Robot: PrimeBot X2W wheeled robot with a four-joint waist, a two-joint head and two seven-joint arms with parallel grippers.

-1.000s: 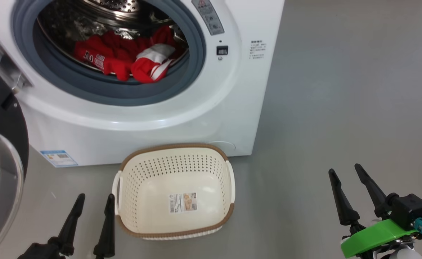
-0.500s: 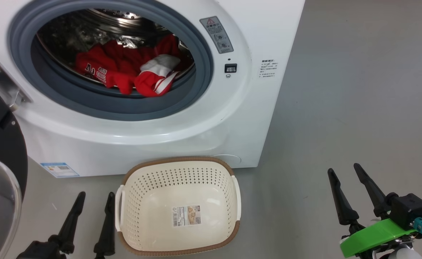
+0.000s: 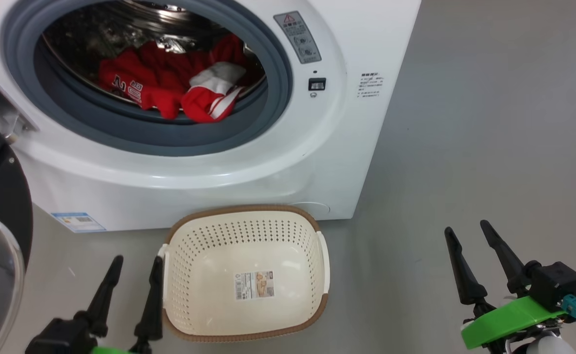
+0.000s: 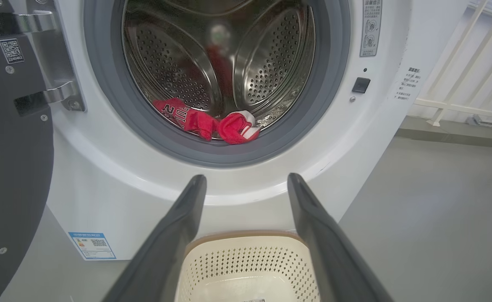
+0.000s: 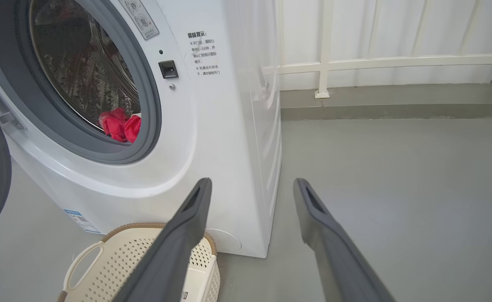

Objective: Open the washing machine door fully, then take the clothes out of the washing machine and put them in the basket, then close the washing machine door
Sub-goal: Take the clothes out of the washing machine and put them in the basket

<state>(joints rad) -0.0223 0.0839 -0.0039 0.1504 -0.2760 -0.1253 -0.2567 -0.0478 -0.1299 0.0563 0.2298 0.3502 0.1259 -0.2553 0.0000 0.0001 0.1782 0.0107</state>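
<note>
Head view: left gripper and right gripper low over the floor, fingers pointing forward, spread wide, holding nothing; left just beside the basket, right well apart. Basket stands before the washing machine; washing machine door swung open at left. Left wrist view: clothes at the front of the perforated drum. Right wrist view: white railing beyond the machine.
</note>
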